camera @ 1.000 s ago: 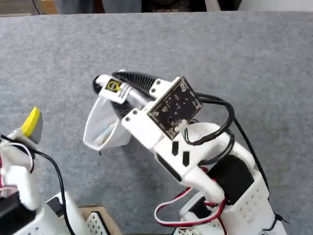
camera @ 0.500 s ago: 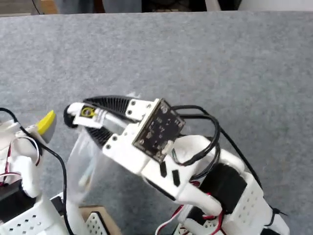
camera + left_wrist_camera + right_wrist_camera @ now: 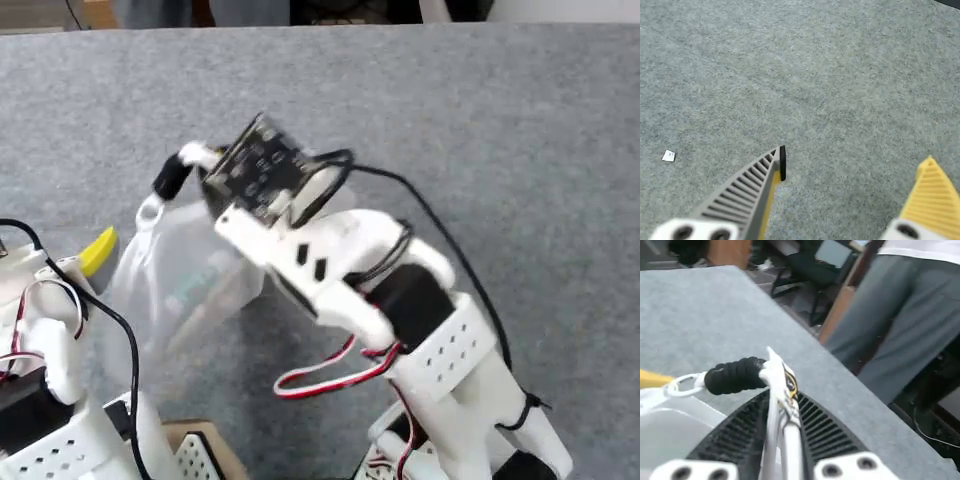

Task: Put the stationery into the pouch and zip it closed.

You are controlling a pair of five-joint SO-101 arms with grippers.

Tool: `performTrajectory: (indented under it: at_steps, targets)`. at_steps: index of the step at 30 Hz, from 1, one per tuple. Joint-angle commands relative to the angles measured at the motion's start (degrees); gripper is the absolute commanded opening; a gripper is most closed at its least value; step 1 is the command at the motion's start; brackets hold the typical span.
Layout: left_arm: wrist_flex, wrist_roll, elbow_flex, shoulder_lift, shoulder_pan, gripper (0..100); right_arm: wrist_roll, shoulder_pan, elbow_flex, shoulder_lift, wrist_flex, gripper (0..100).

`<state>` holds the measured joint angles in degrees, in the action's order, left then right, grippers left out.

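Holding the pouch [image 3: 190, 290] up near the left edge of the bench [image 3: 520, 120], our right tool [image 3: 779, 390] is clamped on its top edge. Our left tool [image 3: 855, 165] is wide apart; we should grab the black zip pull [image 3: 735, 376] and slide slowly.

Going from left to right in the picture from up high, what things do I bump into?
Left arm's yellow plastic finger → see-through plastic pouch → red and white wires → right arm's white holed block.
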<state>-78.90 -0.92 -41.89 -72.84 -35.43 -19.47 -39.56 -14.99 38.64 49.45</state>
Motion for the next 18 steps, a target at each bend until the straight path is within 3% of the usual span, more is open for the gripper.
performTrajectory:
  at_steps: [1, 18]
  targets:
    - [1.0, -0.4, 0.1, -0.4, 0.5, 40, -0.5, 3.9, 4.2, -0.3, -2.1, 1.2]
    - [0.9, -0.4, 0.1, -0.4, 0.3, 40, -0.6, 19.1, 18.8, -0.3, -2.8, 1.2]
